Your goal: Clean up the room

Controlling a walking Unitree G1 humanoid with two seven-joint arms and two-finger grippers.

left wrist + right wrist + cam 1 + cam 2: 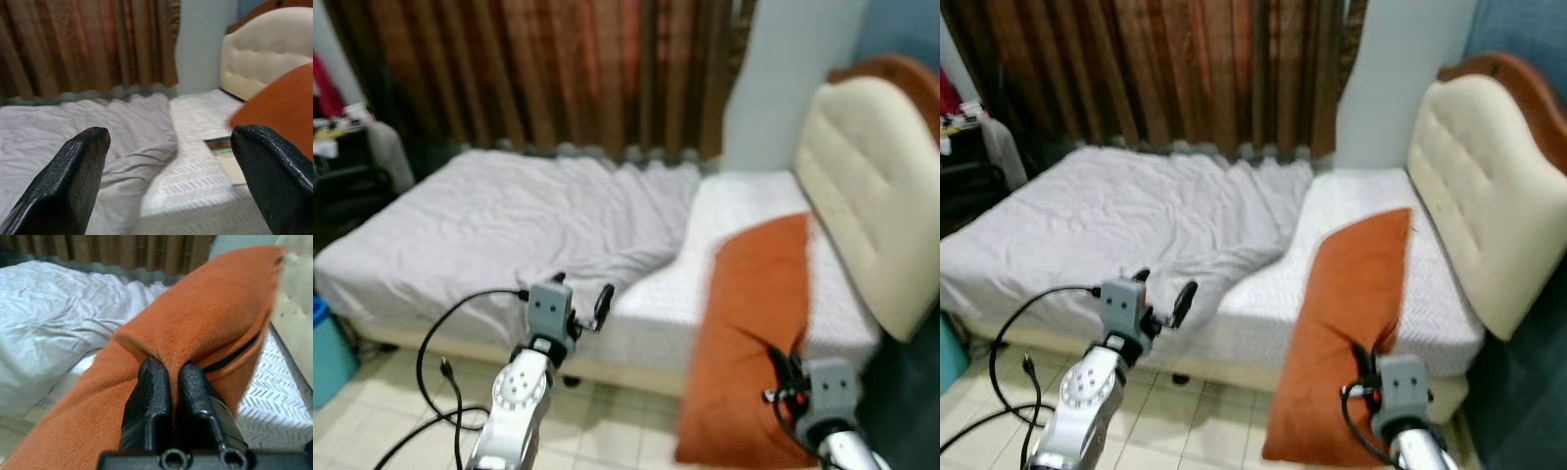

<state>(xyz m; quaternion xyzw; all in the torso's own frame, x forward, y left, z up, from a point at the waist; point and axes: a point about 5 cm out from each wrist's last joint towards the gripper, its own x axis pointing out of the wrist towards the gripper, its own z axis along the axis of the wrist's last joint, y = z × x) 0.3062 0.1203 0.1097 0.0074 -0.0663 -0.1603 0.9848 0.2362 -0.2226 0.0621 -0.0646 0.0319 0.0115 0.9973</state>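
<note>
A long orange pillow [744, 323] is held up above the white mattress [744, 206] near the headboard, and its lower end hangs over the bed's front edge. My right gripper [168, 369] is shut on a fold of the pillow's fabric; the two fingers are pressed together around it. A crumpled grey blanket [509, 215] covers the left part of the bed. My left gripper [582, 294] is open and holds nothing, hovering at the bed's front edge beside the blanket's hanging corner.
A cream padded headboard [871, 186] stands at the right and brown curtains [558, 69] hang behind the bed. A flat booklet [227, 156] lies on the mattress. A black cable hangs from my left arm, and on the tiled floor is a blue bin [325, 352]. Dark furniture [342, 166] stands far left.
</note>
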